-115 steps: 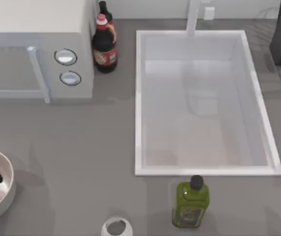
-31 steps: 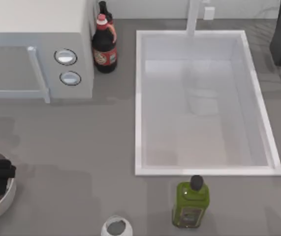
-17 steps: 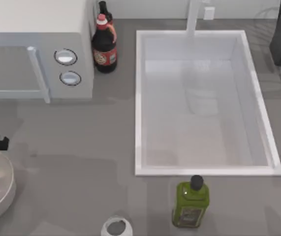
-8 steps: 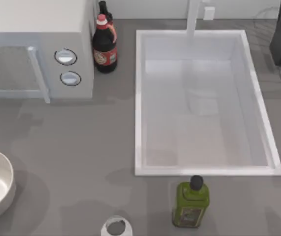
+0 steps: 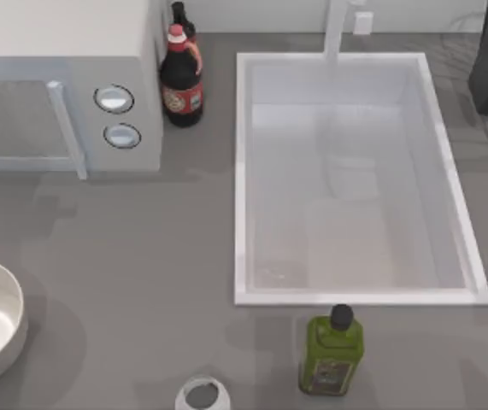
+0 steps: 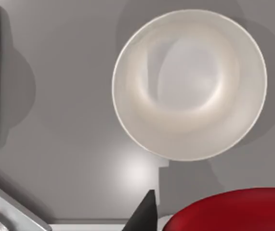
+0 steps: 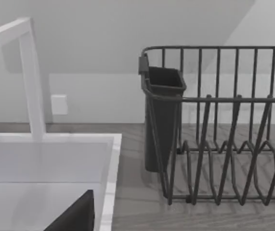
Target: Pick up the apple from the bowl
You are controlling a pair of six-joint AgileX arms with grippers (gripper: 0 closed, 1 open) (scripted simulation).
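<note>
Red fruit is seen at the near edge of the left wrist view: the apple [image 6: 231, 211] sits directly beside a dark fingertip [image 6: 144, 216] of the left gripper, well above the bowl [image 6: 127, 125], whose cream inside lies bare beneath it. Whether the left gripper's fingers are pressed against the apple or stand apart cannot be told, since a single dark tip is all that is seen of them, and the apple hides the rest.

With the sink [image 5: 242, 171] taken as the landmark, the bowl [image 5: 13, 329] is found in the top view far to the sink's left, at the table's left edge and level with the sink's near rim. A microwave [image 5: 64, 85] stands to the left of the sink's far half, and a dark bottle with a red cap [image 5: 180, 81] is set between the microwave and the sink's far left corner. A green bottle [image 5: 332, 350] stands just in front of the sink's near rim, and a small white round thing with a grey centre [image 5: 202, 395] lies to the left of that bottle. A white faucet [image 5: 338, 30] rises behind the sink's far rim.

In the right wrist view the sink's rim [image 7: 111, 173] is seen with the faucet [image 7: 31, 77] beyond it, and a dark wire dish rack [image 7: 224, 125] with a dark cutlery cup [image 7: 163, 120] stands to the sink's right. A dark finger [image 7: 77, 216] of the right gripper is seen over the sink's edge; whether that gripper's fingers are apart or together cannot be told.
</note>
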